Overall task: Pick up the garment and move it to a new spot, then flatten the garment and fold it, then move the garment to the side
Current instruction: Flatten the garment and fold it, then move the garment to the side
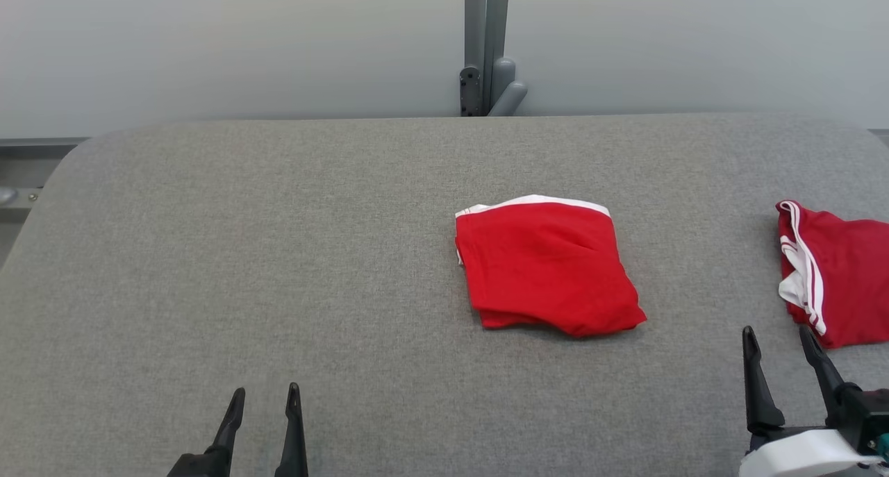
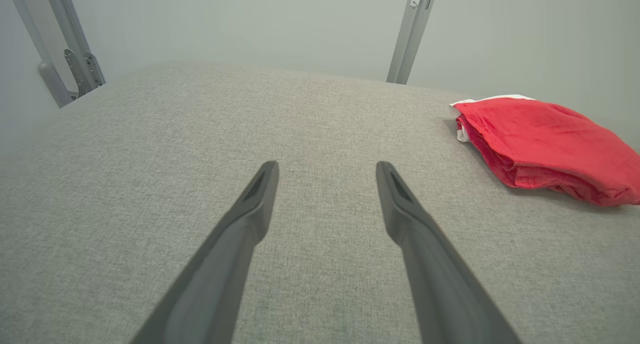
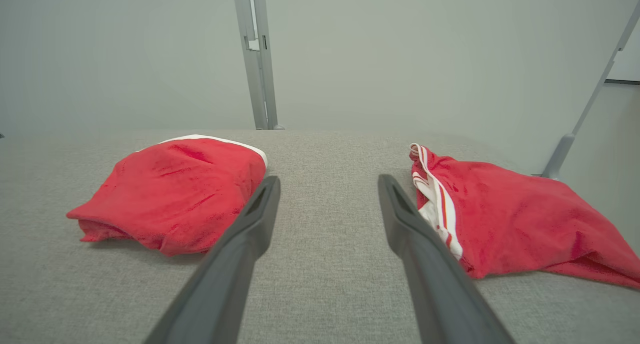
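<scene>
i count two red garments with white trim: one folded garment (image 1: 549, 269) near the middle and one rumpled garment (image 1: 844, 275) at the right edge. one grey cloth-covered table (image 1: 278, 255) under them. two grippers, the left gripper (image 1: 267, 389) and the right gripper (image 1: 776, 330), each with two dark fingers, so four fingers in all. one grey metal post (image 1: 486, 39) beyond the far edge.
</scene>
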Controlling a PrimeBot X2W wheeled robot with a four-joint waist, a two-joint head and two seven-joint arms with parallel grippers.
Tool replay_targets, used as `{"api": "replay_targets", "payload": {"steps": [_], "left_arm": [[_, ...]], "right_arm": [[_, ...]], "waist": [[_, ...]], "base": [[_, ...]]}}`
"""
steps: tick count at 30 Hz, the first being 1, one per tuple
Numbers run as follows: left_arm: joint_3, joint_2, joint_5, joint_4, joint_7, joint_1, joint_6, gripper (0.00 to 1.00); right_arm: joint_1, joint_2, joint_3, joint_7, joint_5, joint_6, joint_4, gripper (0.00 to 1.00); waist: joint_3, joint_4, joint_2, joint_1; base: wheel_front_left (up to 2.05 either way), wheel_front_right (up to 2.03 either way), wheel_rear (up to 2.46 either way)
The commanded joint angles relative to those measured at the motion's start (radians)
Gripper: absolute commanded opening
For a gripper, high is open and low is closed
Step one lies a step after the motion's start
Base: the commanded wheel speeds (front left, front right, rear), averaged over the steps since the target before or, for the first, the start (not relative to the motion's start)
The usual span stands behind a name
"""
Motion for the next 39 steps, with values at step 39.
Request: {"api": "replay_targets", "payload": {"steps": [39], "left_arm": [[-0.063, 0.002, -0.015, 0.011, -0.003, -0.124, -0.032, 1.0]], "right_arm": [[-0.653, 0.019, 0.083, 0.504, 0.358, 0.0, 0.638, 1.0]], "waist": [[0.15, 0.082, 0.004, 0.0]], "base": [[0.0, 0.0, 0.0]]}}
